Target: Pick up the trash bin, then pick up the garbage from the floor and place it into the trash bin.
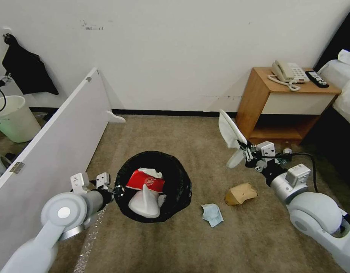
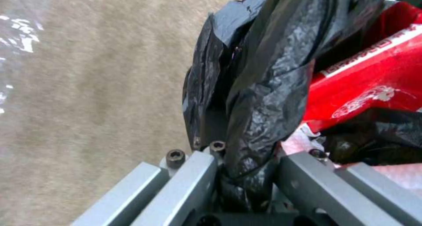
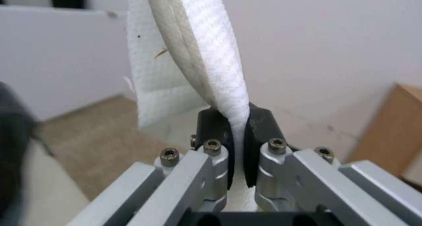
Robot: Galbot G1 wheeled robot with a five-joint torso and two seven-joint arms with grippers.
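— Where's the trash bin point(image 1: 174, 178)?

— On the carpet point(image 1: 258, 235), out from the nightstand point(image 1: 266, 102). The left gripper point(image 1: 115, 190) is clamped on its black-bag rim; a red packet point(image 1: 144, 182) and one white slipper point(image 1: 144, 203) lie inside.

— The other arm?

— The right gripper point(image 1: 244, 151) pinches the second slipper point(image 1: 228, 131) up in the air, between bin and nightstand.

— Anything left?

— Brown cardboard point(image 1: 241, 193) and a light-blue cloth point(image 1: 212, 214), just beside the bin.

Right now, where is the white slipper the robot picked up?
In the head view, the white slipper is on the right, held in the right gripper above the carpet, between the trash bin and the wooden nightstand.
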